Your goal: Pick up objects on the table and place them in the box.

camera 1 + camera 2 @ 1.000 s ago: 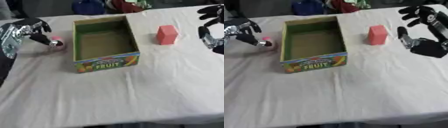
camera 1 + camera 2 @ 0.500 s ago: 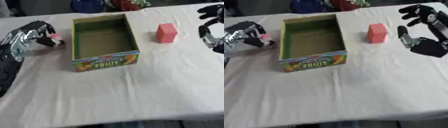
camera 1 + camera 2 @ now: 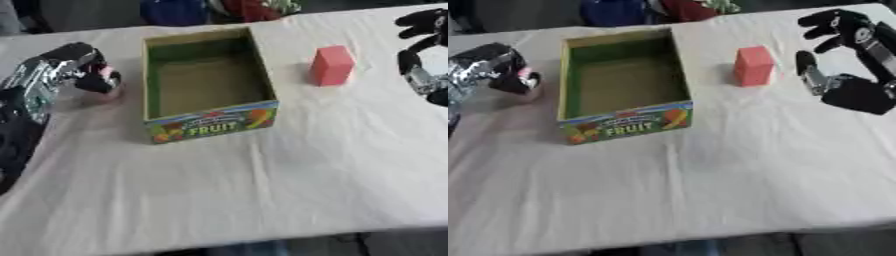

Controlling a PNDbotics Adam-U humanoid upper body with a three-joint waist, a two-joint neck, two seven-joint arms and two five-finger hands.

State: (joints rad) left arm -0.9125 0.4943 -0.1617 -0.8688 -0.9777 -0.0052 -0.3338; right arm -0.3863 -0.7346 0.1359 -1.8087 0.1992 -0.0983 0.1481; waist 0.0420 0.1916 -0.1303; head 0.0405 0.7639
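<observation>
Boxes like this one (image 3: 208, 90) have fruit pictures on the front, and it sits open near the far edge of the table (image 3: 262, 190), with nothing to see inside it. Close by its left wall, near the table's left edge, the left hand (image 3: 74, 67) has its fingers curled round a small pink thing (image 3: 109, 75) that I cannot make out. A pink block (image 3: 753, 65) stands upright near the far right corner, and the right hand (image 3: 846, 60) is spread open just beside it, not touching it.
</observation>
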